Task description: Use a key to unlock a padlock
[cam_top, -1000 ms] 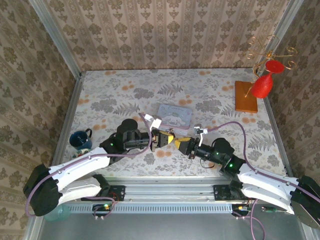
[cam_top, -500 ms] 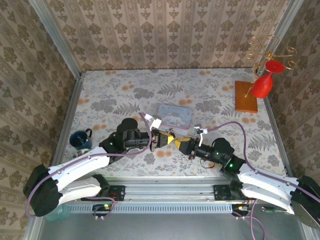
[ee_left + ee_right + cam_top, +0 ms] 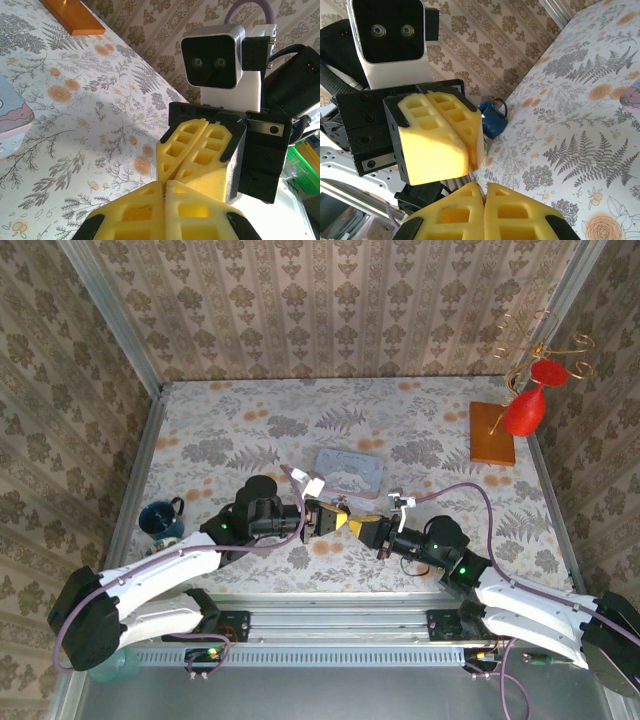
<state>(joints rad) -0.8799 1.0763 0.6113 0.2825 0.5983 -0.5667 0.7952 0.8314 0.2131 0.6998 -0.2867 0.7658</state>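
Near the front middle of the tabletop (image 3: 230,420), the two arms are seen meeting tip to tip. On the left side, the left end effector (image 3: 342,522) is reached in towards the centre, its yellow fingers closed. Opposite it, the right end effector (image 3: 357,526) is reached in from the right, its fingers likewise closed. Whether the two sets of tips touch or stand just apart cannot be told from above.

From the left wrist, the right arm's closed fingers (image 3: 192,145) are seen pointing down at the left arm's own pair, the tips very nearly met. Both are held above the floral cloth. From the right wrist, the same meeting is recorded from the other side, with the left arm's fingers (image 3: 432,150) shut in front of the lens. Whether anything thin is pinched in either pair cannot be told.

Where the padlock is cannot be made out in these views.

Other items noted:
- A pastel tin (image 3: 348,472) is laid flat just beyond the meeting point, apart from both end effectors.
- A blue mug (image 3: 160,520) is stood near the left edge, beside the left arm.
- An orange wooden block (image 3: 492,435) is set at the far right. A gold wire stand (image 3: 540,335) rises above it, and a red glass-shaped piece (image 3: 523,412) is hung there.
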